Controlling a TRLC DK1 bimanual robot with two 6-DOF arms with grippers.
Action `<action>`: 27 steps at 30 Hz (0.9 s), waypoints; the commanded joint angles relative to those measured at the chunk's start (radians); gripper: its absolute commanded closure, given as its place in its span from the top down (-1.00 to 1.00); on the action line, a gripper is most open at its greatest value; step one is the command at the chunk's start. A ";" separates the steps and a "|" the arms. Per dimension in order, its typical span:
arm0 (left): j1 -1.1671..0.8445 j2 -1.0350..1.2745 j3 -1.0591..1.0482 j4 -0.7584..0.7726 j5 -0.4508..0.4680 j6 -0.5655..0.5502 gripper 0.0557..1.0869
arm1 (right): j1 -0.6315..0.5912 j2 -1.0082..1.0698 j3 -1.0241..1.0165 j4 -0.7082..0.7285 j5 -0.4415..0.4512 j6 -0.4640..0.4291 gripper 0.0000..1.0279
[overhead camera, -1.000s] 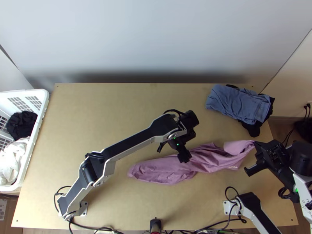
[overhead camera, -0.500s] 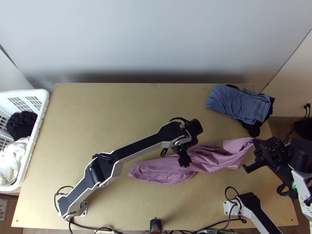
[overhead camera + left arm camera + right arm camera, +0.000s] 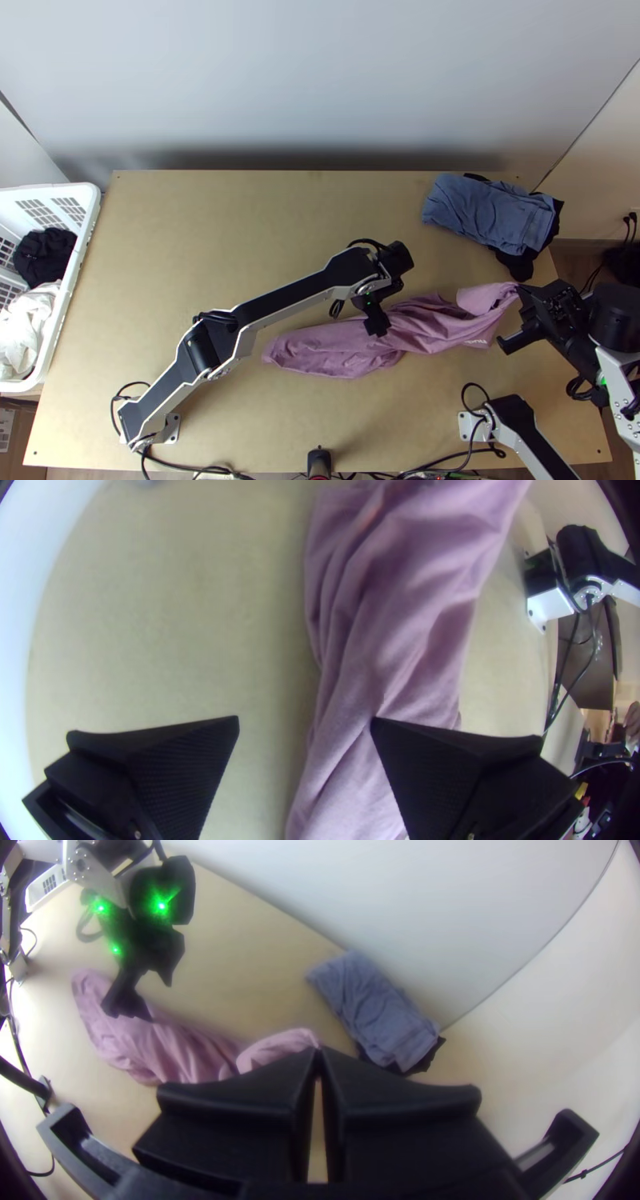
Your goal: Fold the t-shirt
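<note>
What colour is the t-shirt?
Mauve-pink; the t-shirt shows best in the left wrist view.

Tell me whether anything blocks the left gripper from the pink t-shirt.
Nothing visible does: the left gripper is open, one finger over the t-shirt, the other over the table beside it. The right gripper pinches the shirt's other end, off to the side, and the folded blue-grey garment lies out of the way.
</note>
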 commanded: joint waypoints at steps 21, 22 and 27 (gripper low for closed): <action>0.034 0.022 0.032 0.018 -0.007 0.001 0.88 | 0.000 0.003 -0.032 0.035 -0.001 0.003 -0.95; 0.037 0.023 0.032 0.022 -0.007 0.001 0.88 | 0.000 0.004 -0.032 0.036 -0.001 0.003 -0.95; 0.043 0.028 0.032 0.030 -0.013 0.002 0.88 | 0.000 0.007 -0.032 0.041 -0.001 0.003 -0.95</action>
